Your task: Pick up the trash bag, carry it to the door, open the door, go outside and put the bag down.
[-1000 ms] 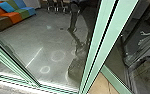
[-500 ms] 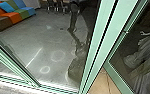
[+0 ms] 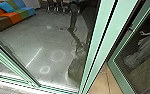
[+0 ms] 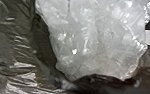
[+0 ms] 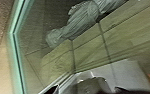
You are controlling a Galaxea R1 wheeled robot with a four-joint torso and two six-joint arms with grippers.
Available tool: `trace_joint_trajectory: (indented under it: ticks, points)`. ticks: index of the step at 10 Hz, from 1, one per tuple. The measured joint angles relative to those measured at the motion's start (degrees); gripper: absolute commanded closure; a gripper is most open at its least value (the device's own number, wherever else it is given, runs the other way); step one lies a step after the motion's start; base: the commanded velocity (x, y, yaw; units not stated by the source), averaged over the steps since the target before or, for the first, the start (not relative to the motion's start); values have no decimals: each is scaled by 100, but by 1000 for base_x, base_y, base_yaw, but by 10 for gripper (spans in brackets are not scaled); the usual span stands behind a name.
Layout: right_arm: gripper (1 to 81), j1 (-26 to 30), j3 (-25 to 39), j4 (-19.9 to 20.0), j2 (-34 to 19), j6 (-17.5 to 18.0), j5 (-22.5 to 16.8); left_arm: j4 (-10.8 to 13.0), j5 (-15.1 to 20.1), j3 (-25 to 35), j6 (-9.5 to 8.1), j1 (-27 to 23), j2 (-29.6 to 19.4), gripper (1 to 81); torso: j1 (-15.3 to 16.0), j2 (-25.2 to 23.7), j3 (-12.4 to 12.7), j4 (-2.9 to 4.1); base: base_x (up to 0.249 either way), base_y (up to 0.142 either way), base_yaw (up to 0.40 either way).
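- The trash bag (image 4: 14, 50) is close in front of my left wrist, clear plastic (image 4: 91, 37) among its dark folds; my left arm looks nearer, the bag's long axis unclear.
- I cannot tell whether either pincer is apart, together or clamped on it.
- Near my right wrist stands the glass door (image 5: 13, 50), seemingly ajar.
- Tan tiles (image 3: 99, 83) show between door and post (image 3: 109, 37).
- Farther off: grey floor (image 3: 28, 35), coloured sofa (image 3: 11, 18).

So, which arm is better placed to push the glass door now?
Probably the right: its wrist camera looks onto the green-framed glass door close up, while the left's faces the dark trash bag.
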Motion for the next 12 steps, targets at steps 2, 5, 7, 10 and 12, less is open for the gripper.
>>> trace_joint_trajectory:
  ticks: [2, 5, 7, 10, 12]
  points:
    - [10, 386, 422, 1458, 107, -1, -901, 0, 0, 1, 9, 13, 11, 811, 2, 0, 0, 0, 0, 0, 0]
    - [10, 474, 350, 3290, -40, -20, -1670, 2, 2, 12, 16, 13, 10, 811, 2, 0, 0, 0, 0, 0, 0]
    - [10, 179, 505, 3810, -289, -23, -1673, 2, 5, 55, 17, 2, -9, 811, 2, 0, 0, 0, 0, 0, 0]
    - [10, -875, 1281, 4095, -612, -23, -1469, 4, 0, 63, 20, -17, -10, 811, 2, 0, 0, 0, 0, 0, 0]
    - [10, -1804, 1841, 4237, -733, -22, -1058, 4, -9, 69, 17, -20, -10, 811, 2, 0, 0, 0, 0, 0, 0]
